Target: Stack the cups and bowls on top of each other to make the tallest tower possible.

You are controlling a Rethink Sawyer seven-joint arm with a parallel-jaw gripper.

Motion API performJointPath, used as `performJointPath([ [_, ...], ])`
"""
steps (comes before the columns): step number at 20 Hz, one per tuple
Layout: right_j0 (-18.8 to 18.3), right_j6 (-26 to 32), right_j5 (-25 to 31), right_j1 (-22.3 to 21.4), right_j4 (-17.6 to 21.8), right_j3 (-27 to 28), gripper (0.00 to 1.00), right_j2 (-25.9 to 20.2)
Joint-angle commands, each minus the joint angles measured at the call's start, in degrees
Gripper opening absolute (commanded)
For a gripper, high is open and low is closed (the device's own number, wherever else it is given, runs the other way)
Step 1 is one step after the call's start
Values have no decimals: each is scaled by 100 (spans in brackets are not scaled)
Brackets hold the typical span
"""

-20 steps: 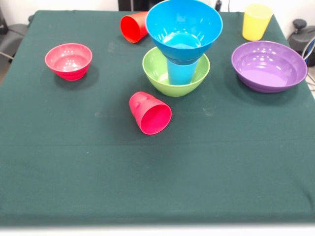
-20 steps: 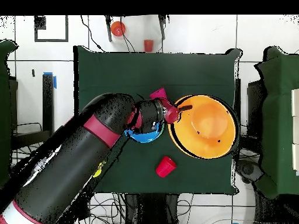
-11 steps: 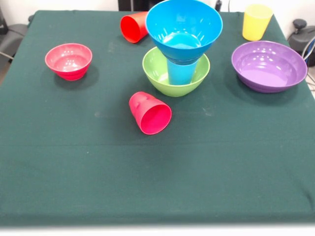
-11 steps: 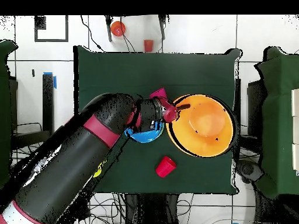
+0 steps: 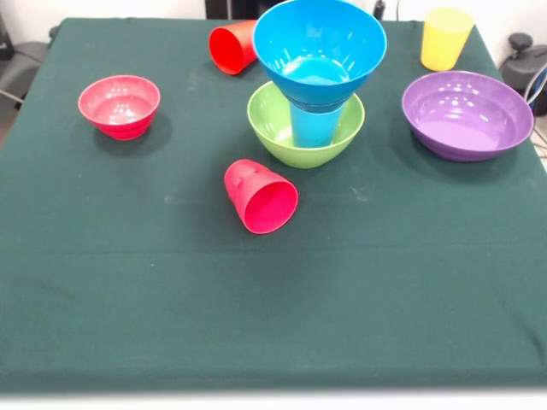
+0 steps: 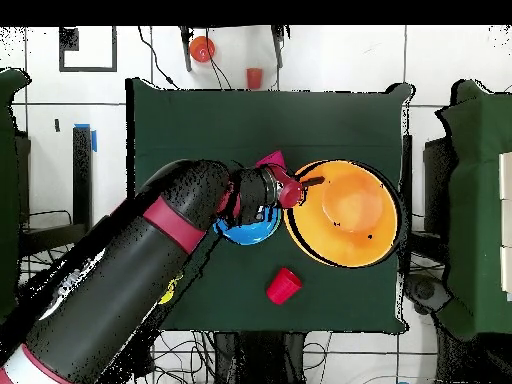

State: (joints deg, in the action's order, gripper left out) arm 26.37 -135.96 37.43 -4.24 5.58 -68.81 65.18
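In the front view the tower is a green bowl (image 5: 273, 128) holding an upright light blue cup (image 5: 314, 126), with a blue bowl (image 5: 319, 43) resting on the cup. One red cup (image 5: 261, 196) lies on its side in front of the tower, and another (image 5: 232, 46) lies behind it. A small red bowl (image 5: 119, 105) sits at the left, a purple bowl (image 5: 467, 114) at the right, and a yellow cup (image 5: 445, 38) stands behind it. In the overhead view my gripper (image 6: 300, 188) is shut on the rim of the huge orange-yellow bowl (image 6: 350, 212), beside the blue bowl (image 6: 250, 232).
The arm (image 6: 150, 260) covers much of the table's left half in the overhead view. Two small red-orange things (image 6: 202, 48) lie on the floor beyond the table's far edge. The green cloth's front half (image 5: 273, 316) is bare in the front view.
In the overhead view the gripper and the orange-yellow bowl have hardly moved. Nothing differs in the front view.
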Motion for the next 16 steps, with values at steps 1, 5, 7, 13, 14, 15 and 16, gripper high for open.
performJointPath([
  [1, 54, -1304, -73, 175, -272, -85, 0, -517],
  [5, 59, -1306, -74, 169, -274, -92, 0, -518],
  [7, 54, -1303, -72, 170, -274, -84, 0, -517],
  [13, 46, -1271, -17, 144, -283, -79, 0, -523],
  [14, 41, -1245, -22, 125, -276, -81, 0, -530],
  [15, 38, -1239, -32, 116, -272, -88, 0, -531],
  [16, 34, -1233, -29, 106, -271, -96, 0, -532],
])
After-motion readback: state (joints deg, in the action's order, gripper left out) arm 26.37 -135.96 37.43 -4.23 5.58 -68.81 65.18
